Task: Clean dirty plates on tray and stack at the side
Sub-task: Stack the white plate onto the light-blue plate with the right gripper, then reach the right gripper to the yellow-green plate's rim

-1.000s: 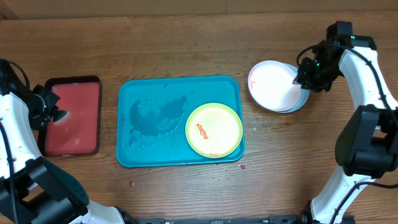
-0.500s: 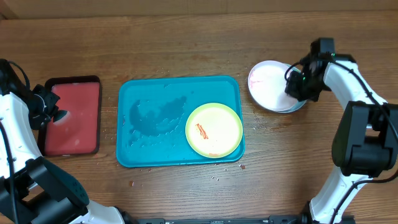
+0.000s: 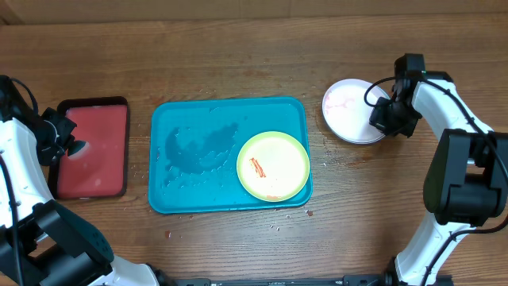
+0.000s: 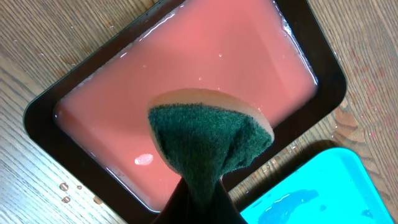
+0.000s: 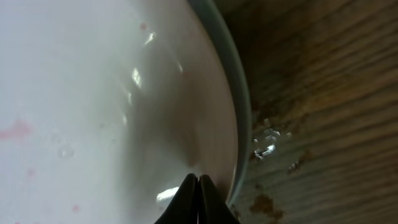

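Brown wooden table (image 3: 238, 56) under both arms. Large rectangular turquoise-blue plastic tray (image 3: 190, 151), wet-looking, between the two grippers. Smaller black-rimmed red tray (image 3: 94, 159) of pinkish liquid directly below the left gripper (image 4: 199, 202). Round yellow-green plate (image 3: 274, 165) with a red-orange smear, flat in the turquoise tray's right end, well to the left of the right gripper (image 3: 387, 121) and apart from it. Round white plate (image 3: 348, 110), faint pink marks, off the tray on bare table, right under the right gripper, sitting on a light blue plate (image 5: 241, 99) visible only as a thin rim past the white one's edge. Green-faced tan sponge (image 4: 208, 140) clamped in the left gripper, bulging out past the tips, hovering over the red tray. Right gripper tips pressed together at the white plate's rim in the wrist view, nothing visible between them; cannot tell whether touching the plate.

Handling, judged: plates rigid, light, probably plastic, slick from wash water, so likely to slide on the wet tray. Best taken at the raised rim, one finger over and one under, at the edge closest to the right gripper; no hold at the flat centre. Scrub the smeared plate with the sponge first; soft and squashy, fine to press hard. Risk: plate skating away under sponge pressure unless pinned at the rim.
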You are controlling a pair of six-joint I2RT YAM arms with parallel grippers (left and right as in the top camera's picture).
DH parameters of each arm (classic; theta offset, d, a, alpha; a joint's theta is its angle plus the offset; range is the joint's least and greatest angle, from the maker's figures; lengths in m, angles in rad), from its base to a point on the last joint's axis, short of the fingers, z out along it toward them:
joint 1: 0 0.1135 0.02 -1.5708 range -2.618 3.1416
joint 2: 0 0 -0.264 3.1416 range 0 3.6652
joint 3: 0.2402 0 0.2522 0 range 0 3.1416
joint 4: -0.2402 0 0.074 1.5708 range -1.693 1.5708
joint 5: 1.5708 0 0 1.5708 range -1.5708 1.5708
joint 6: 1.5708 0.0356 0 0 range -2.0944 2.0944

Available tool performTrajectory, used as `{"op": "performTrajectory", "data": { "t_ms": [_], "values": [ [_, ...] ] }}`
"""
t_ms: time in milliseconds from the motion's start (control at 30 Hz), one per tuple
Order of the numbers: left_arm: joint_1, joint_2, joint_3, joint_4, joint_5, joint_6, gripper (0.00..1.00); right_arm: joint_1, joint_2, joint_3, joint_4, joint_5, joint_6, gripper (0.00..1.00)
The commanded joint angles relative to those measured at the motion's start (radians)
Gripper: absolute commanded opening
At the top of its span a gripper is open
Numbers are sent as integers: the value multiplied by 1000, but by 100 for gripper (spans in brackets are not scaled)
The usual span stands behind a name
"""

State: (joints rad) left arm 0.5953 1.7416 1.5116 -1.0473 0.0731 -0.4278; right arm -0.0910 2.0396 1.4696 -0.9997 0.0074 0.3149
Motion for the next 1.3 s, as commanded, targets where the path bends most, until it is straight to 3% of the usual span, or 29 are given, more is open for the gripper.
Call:
{"op": "performTrajectory", "data": {
  "t_ms": [0, 167, 233, 333, 400, 467, 700, 867, 1267],
  "values": [
    [0, 4, -5, 3, 30, -14, 4, -5, -16, 113, -43, 52, 16, 4],
    [0, 4, -5, 4, 33, -14, 4, 0, -35, 285, -217, -1, 12, 4],
    [0, 4, -5, 4, 33, -14, 4, 13, -54, 333, -270, -201, -121, 5],
    [0, 4, -5, 5, 32, -14, 4, 60, -73, 337, -332, -535, -422, 24],
    [0, 4, -5, 5, 33, -14, 4, 114, -72, 327, -366, -586, -566, 44],
    [0, 4, -5, 5, 32, -14, 4, 181, -72, 296, -362, -549, -637, 49],
    [0, 4, -5, 5, 32, -14, 4, 409, -57, 142, -173, -326, -444, 39],
    [0, 4, -5, 5, 33, -14, 4, 510, -39, 42, -10, -187, -411, 41],
    [0, 4, -5, 6, 32, -14, 4, 538, -23, 6, 119, -43, -431, 41]
  ]
}}
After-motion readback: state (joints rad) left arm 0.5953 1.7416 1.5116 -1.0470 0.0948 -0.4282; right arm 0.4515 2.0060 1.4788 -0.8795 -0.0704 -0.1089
